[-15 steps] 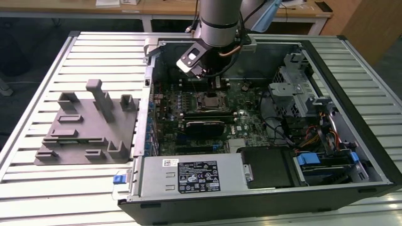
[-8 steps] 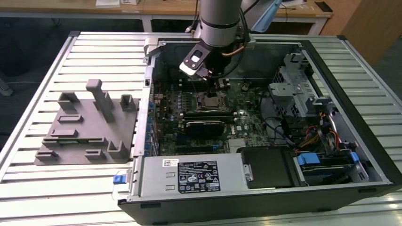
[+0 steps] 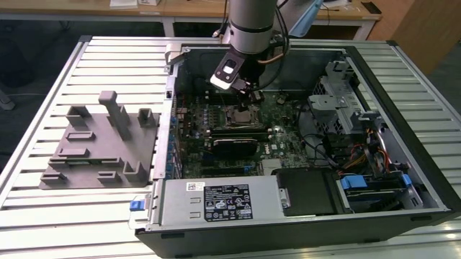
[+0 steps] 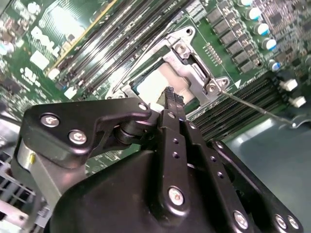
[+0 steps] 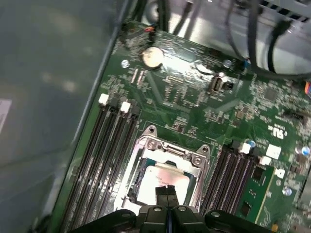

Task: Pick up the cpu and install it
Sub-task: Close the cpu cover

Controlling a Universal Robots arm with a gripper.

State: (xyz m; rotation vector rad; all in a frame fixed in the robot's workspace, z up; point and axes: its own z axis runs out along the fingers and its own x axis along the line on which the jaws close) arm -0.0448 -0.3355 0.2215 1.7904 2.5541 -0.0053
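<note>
Tool [image 4: 171, 93] fingers are clenched tip to tip with nothing between them, in both wrist views. They hang directly over the cpu [image 5: 160, 180]; whether they touch its top I cannot tell. The cpu lies flat inside the socket frame [image 5: 171, 148], silvery face up, no longer carried. Beside the frame, in the second wrist view, the thin wire lever [image 4: 257, 109] sticks out across the memory slots [image 4: 233, 104], which suggests it is not latched, though I cannot be sure. Around the socket spreads the green motherboard [image 5: 194, 111], inside the open computer case [image 3: 403, 81] that rests on the slatted tabletop [image 3: 108, 65]. A grey fixture [image 3: 101, 145] sits well apart, on the exterior view's left.

My reading is that pickup is over and the seating step is in hand, the chip released into place. Any move from here calls for a clean vertical path, so the closed tips neither drag the chip nor snag the lever.
</note>
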